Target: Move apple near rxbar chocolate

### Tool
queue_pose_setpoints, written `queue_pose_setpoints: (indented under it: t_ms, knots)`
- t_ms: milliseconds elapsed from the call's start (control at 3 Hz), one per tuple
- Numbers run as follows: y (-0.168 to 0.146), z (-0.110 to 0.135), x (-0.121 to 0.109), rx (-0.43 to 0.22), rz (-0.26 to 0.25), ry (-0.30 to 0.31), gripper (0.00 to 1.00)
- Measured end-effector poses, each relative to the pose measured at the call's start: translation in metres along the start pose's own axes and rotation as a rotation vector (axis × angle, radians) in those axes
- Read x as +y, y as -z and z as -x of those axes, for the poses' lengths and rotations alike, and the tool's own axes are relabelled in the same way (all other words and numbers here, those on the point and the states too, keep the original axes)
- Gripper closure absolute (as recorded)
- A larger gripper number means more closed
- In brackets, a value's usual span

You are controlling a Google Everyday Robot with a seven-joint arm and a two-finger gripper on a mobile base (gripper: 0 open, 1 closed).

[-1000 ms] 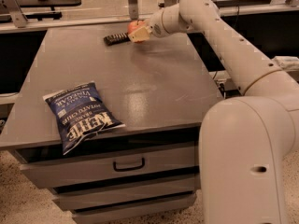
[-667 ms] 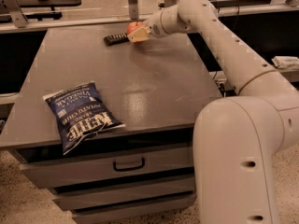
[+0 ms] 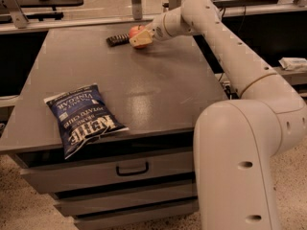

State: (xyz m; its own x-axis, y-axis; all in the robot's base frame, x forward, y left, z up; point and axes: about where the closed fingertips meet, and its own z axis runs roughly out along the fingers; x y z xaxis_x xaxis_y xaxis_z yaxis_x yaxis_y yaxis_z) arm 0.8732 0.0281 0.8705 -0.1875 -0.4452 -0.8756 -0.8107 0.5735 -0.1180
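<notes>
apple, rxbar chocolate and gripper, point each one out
apple (image 3: 135,30): camera view, visible red upper side.
rxbar chocolate (image 3: 117,40): camera view, middle of the dark wrapper.
gripper (image 3: 140,39): camera view, its tan tip, at the apple.

Warm light is shed from above, pale glare is laid midway across the table, and soft shadow is cast beneath the gripper at the far edge.

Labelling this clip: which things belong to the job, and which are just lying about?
Job: round red-orange apple; flat dark wrapped bar beside it; pale robot hand at the apple.
Lying about: blue chip bag, near-left on the grey table.
</notes>
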Motion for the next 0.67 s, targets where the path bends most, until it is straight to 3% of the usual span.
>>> queue_pose_setpoints:
  t_ms: [667]
  knots:
    - [0.0043,-0.0027,0.0002,-0.005,0.003,-0.008,0.0]
